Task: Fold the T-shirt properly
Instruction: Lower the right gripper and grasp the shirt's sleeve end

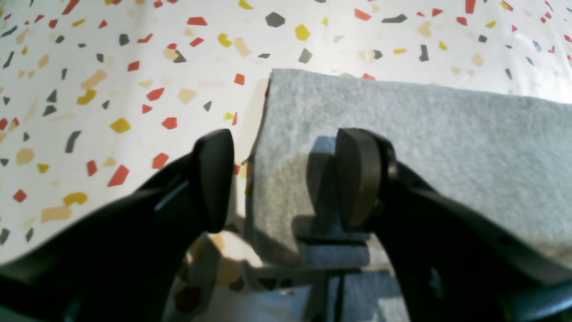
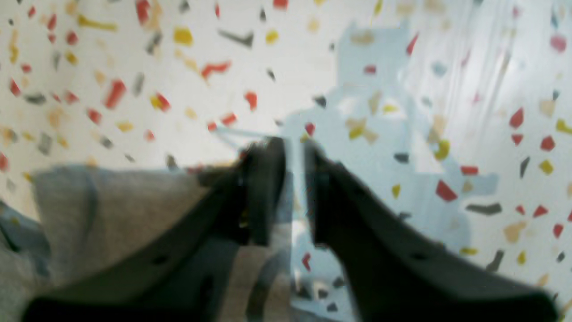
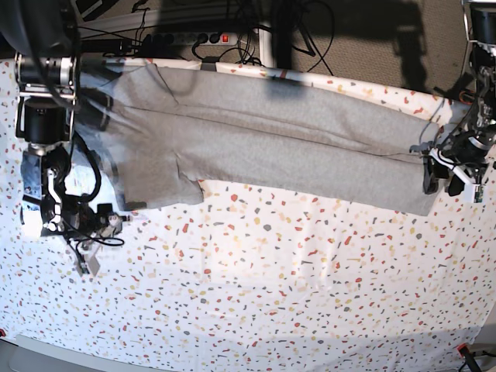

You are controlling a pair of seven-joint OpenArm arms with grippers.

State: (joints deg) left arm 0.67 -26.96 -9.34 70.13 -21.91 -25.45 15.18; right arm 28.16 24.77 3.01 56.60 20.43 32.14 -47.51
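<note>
The heather-grey T-shirt (image 3: 263, 139) lies folded into a long band across the far half of the table, plain side up. At its right end my left gripper (image 3: 443, 182) stands open and low. In the left wrist view the left gripper (image 1: 288, 179) straddles the edge of the T-shirt (image 1: 424, 143) near its corner, one finger over cloth, the other over bare table. My right gripper (image 3: 116, 220) is at the shirt's near left corner. The blurred right wrist view shows the right gripper (image 2: 295, 192) with jaws a narrow gap apart, table showing between them, and the T-shirt (image 2: 111, 201) just beside one finger.
The table (image 3: 271, 294) wears a white cloth with coloured terrazzo flecks. A power strip (image 3: 194, 36) and cables lie behind the far edge. Loose cables (image 3: 85, 248) hang by the right arm's base (image 3: 43, 116) at the left.
</note>
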